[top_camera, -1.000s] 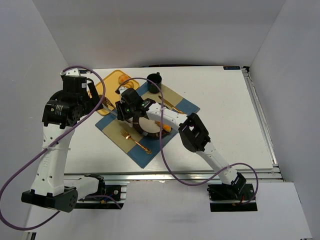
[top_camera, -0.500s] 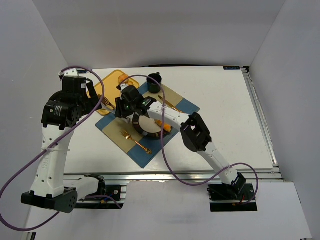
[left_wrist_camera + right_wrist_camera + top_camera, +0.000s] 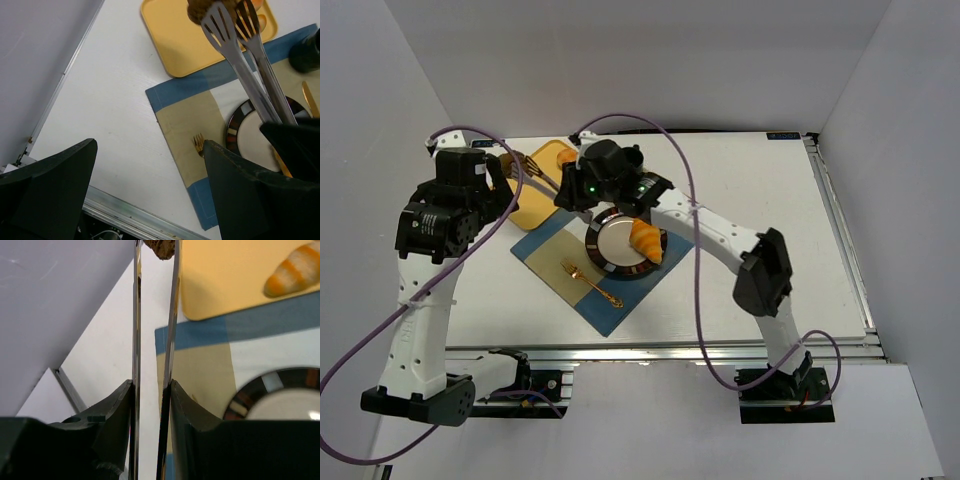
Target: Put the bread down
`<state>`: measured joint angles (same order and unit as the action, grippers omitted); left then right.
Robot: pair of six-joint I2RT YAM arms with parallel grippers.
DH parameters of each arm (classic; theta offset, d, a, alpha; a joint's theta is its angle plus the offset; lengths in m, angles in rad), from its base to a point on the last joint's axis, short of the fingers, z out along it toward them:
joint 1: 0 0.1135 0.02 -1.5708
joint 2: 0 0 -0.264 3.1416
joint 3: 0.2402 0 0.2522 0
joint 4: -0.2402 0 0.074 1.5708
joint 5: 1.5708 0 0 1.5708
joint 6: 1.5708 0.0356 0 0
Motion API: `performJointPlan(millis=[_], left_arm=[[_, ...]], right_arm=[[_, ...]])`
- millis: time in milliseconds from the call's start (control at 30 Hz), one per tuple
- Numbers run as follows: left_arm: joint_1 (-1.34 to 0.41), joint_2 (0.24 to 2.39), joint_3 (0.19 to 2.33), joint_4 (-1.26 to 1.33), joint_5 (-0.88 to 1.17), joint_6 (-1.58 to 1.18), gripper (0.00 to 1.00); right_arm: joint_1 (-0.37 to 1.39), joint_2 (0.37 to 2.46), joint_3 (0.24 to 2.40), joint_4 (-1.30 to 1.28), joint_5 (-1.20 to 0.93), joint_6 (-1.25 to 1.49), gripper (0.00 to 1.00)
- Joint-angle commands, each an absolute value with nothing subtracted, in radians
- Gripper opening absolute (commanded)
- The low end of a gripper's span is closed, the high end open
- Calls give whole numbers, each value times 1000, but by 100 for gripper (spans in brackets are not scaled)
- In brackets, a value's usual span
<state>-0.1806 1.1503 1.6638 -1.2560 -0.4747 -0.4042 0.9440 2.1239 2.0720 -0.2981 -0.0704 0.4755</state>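
Step in hand: carrying the second piece of bread, the first already lying in place; judging the task roughly half done.
Croissant (image 3: 646, 240): resting on the plate (image 3: 599, 250), filling its right side in the overhead view.
Brown chunk (image 3: 159, 247): hanging pinched between the tips of the tongs (image 3: 245, 75), lifted off the counter (image 3: 770, 220), up and to the left of the plate, about the left edge of the yellow tray (image 3: 185, 40); not telling for sure whether over the tray or just past its edge.
Right claw (image 3: 150, 400): clamping the two arms of the tongs, squeezing them close enough to be keeping the chunk caught.
Left claw (image 3: 150, 165): standing wide apart, gripping nothing, hovering over the counter to the left of the plate.
Roll (image 3: 295, 275): lying on the tray beyond the plate, not being touched.
Next move: probably swinging the tongs back over the plate, aiming for the bare pale centre left of the croissant, lowering until the chunk is nearly touching, then easing the squeeze so the tongs are springing apart.
Care: keeping the squeeze steady on the way, the lumpy chunk being held only at the very tips.
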Motion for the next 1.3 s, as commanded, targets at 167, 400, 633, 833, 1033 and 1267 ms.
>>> performJointPlan(millis=[167,400,633,833,1033,1267], left_arm=[[-186,1150,1729,-1213,-483,-423,98],[-186,1144,1709,-1207,-459,-423,98],[-186,1138,1675,-1197,-428,-425,98],[-186,1147,1671,-1190,-399,-426,98],[-186,1135,1658,-1192,-399,-429,98],[-186,1111,1625,-1184,-394,-439,98]], right_arm=[[937,1703,1671,-377,52,460,13],[933,1441,1407,-437,147,526,13],[934,1353,1221,-427,160,552,13],[933,1364,1149,-397,152,555,13],[933,1376,1150,-422,135,551,22],[933,1342,1138,-459,135,560,33]])
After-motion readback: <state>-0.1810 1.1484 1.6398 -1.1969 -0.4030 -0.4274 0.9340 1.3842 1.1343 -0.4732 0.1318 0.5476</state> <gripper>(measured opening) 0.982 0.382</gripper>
